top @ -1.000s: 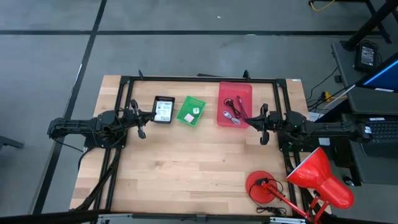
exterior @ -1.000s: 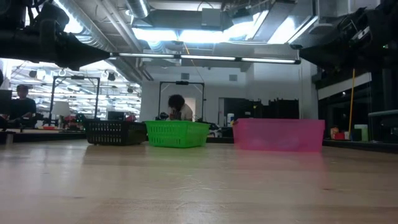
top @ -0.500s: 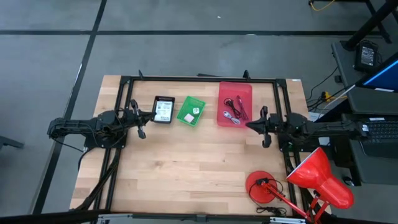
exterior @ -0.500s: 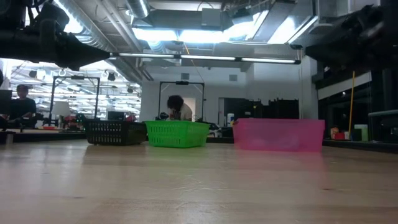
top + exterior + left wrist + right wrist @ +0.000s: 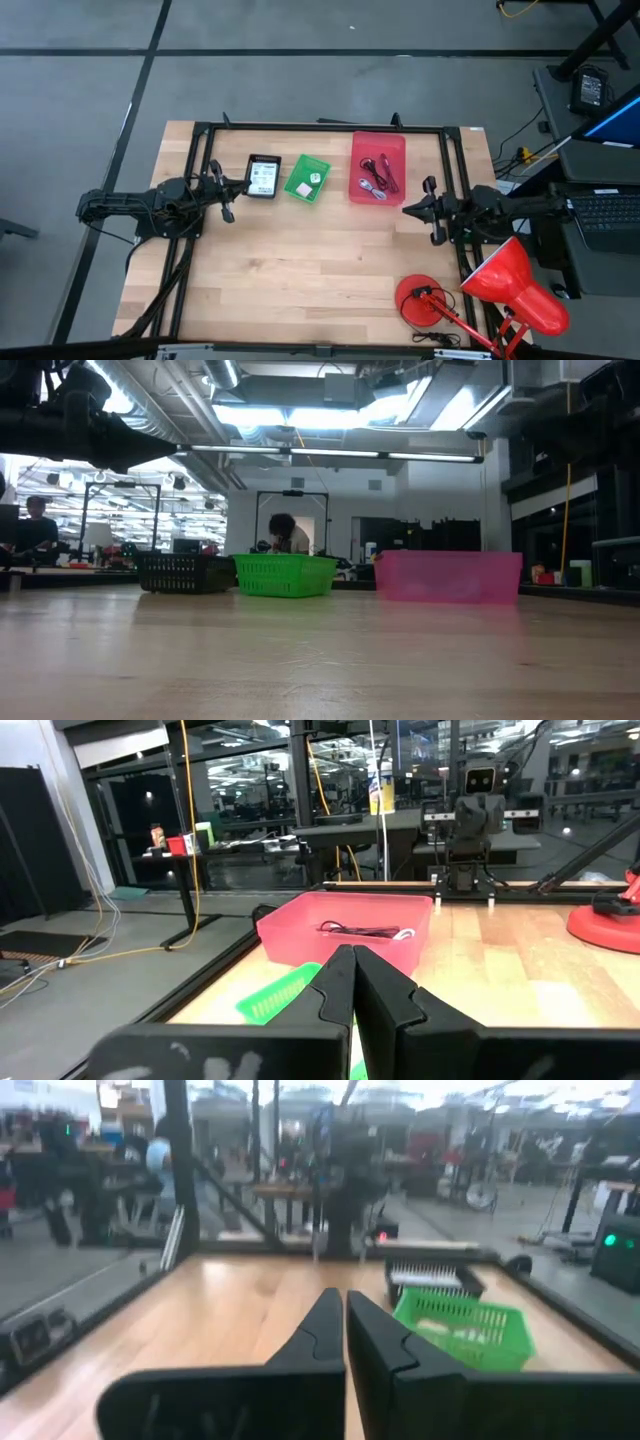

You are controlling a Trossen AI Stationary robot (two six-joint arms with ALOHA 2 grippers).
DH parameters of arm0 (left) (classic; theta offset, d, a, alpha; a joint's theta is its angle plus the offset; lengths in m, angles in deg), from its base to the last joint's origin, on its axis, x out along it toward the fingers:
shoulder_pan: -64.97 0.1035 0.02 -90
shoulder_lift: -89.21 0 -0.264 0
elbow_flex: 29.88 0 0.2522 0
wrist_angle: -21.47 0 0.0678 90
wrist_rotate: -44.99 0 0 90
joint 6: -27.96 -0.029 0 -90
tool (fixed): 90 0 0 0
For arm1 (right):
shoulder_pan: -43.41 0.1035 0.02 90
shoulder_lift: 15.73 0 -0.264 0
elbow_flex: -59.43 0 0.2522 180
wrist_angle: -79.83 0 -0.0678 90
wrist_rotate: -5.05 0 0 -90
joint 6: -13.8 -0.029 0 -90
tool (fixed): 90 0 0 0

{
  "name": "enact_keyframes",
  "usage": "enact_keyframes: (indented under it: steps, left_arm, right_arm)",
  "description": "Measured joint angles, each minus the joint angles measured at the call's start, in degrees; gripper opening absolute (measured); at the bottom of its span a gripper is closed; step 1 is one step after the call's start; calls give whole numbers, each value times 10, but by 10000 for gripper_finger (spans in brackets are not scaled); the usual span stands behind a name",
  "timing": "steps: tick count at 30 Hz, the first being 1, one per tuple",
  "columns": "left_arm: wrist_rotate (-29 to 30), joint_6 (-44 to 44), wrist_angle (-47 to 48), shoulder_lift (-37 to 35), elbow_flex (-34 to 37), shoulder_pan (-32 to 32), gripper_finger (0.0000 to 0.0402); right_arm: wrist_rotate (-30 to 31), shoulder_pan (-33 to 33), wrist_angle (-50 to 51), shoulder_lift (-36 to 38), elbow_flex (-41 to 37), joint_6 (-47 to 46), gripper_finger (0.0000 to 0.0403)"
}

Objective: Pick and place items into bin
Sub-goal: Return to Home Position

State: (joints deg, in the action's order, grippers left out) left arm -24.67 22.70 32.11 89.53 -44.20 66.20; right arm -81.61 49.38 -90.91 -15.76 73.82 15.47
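Note:
Three bins stand in a row at the table's far side. The black bin (image 5: 263, 177) holds a white printed packet. Small pale pieces lie in the green bin (image 5: 306, 178). In the red bin (image 5: 378, 166) are red and black cords (image 5: 365, 930). My left gripper (image 5: 232, 194) hovers shut just left of the black bin, its fingers closed together in the left wrist view (image 5: 352, 958). My right gripper (image 5: 408, 207) is shut too (image 5: 345, 1302), near the red bin's near right corner. Neither holds anything.
A red desk lamp (image 5: 500, 285) stands at the table's near right corner, close to my right arm. A black frame (image 5: 320, 127) runs around the far part of the table. Bare wood (image 5: 310, 260) stretches across the middle and near side. People show in the room beyond (image 5: 285, 532).
My right gripper has drawn back from the red bin, toward the table's right and near edges. My left arm has kept still, and the bins have not moved.

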Motion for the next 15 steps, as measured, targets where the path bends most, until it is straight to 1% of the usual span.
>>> enact_keyframes:
  steps: [3,6,15]
  left_arm:
    - [0,0,0,0,0,0,2]
    - [0,0,0,0,0,0,2]
    - [0,0,0,0,0,0,2]
  right_arm:
    - [-3,4,33,0,0,10,1]
    - [-19,4,32,0,0,16,1]
    - [-21,4,34,-3,0,1,1]
